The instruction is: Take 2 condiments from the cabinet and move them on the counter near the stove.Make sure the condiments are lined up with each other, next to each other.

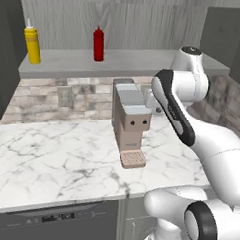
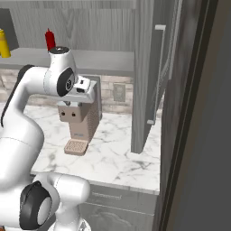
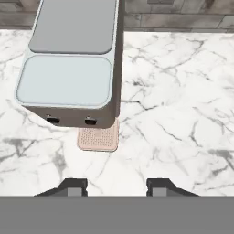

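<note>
the gripper (image 3: pixel 116 186) hangs above the counter (image 3: pixel 183 114), looking down on it; its two dark fingertips (image 3: pixel 73 186) stand wide apart with only bare marble visible between them, pinching nothing and touching nothing. just beyond the tips lies the perforated drip tray (image 3: pixel 98 138) of a tan coffee machine (image 3: pixel 73 64), seen from above with its grey and pale blue top panels. in the left base view the same coffee machine (image 1: pixel 129 122) stands upright on the white marble counter (image 1: pixel 51 158), near the stone-tile backsplash (image 1: pixel 44 96), with the white arm (image 1: pixel 191 120) bending over to its right. farther back and higher, the open cabinet (image 1: pixel 121 23) holds both condiments on its pale grey shelf (image 1: pixel 119 62): the yellow bottle (image 1: pixel 32 43) at the left end and the red bottle (image 1: pixel 98 44) near the middle, both upright and well apart from one another. the right base view shows the red bottle (image 2: pixel 50 39) behind the arm's upper joint and the yellow bottle (image 2: pixel 4 44) at the frame's left edge.
</note>
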### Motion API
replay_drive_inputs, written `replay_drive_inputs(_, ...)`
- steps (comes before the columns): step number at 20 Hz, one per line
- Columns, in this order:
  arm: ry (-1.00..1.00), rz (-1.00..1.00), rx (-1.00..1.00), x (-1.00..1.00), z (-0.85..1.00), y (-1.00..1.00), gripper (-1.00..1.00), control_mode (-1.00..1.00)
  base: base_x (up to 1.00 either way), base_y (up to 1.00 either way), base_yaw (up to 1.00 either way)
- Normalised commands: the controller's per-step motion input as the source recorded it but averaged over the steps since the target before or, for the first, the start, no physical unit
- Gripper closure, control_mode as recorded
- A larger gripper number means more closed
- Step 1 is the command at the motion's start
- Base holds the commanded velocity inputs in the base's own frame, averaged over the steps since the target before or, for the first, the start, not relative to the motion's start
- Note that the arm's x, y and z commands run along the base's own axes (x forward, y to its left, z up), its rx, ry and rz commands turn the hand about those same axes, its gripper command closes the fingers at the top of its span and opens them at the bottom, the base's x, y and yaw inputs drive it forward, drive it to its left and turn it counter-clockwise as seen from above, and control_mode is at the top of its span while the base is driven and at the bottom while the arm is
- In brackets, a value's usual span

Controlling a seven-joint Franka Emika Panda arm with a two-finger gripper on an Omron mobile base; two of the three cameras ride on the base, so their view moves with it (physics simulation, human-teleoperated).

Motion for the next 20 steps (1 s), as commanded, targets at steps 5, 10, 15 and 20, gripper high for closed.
replay_drive_inputs(5, -0.02, 0.01, 0.0, -0.06, 0.0, 0.07, -1.0, -1.0, 0.0, 0.0, 0.0)
replay_drive_inputs(10, -0.32, 0.09, 0.0, -0.01, 0.0, 0.08, -1.0, -1.0, 0.0, 0.0, 0.0)
replay_drive_inputs(15, -0.36, 0.12, 0.05, 0.0, 0.2, 0.22, -1.0, -1.0, 0.0, 0.0, 0.0)
replay_drive_inputs(20, -0.18, 0.1, 0.05, 0.15, 0.4, 0.31, -1.0, -1.0, 0.0, 0.0, 0.0)
